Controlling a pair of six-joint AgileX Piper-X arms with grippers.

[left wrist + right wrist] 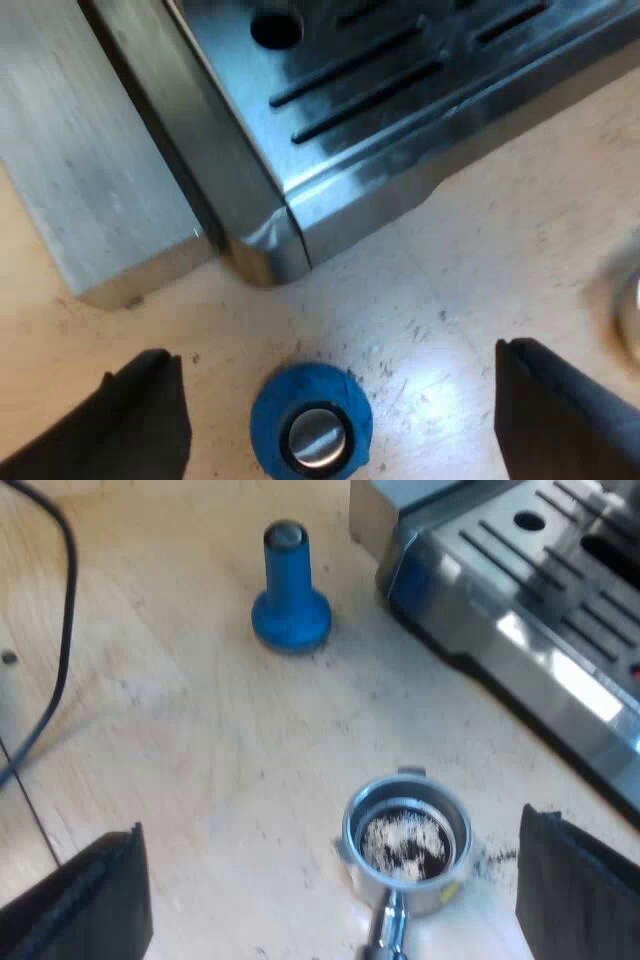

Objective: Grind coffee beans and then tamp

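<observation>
Grounds dosed; tamper not yet lifted.
Left pincer [330, 355], released, straddles the upright blue tamper [312, 432] on the table [480, 280] near the machine [400, 100], poised to grasp. Right pincer [330, 825], released, hovers over the grounds-filled holder [405, 845].

A pale wooden table [480, 250] lay beneath the left gripper [332, 350], scuffed and flecked with fine dark specks. Ahead of that gripper, well beyond its fingertips, a grey block [80, 170] with a brushed face stood on the wood. Beneath the right gripper [330, 822] the wood carried more dark specks. Far ahead and to one side sat a small dark spot [8, 658], too small to identify.
</observation>
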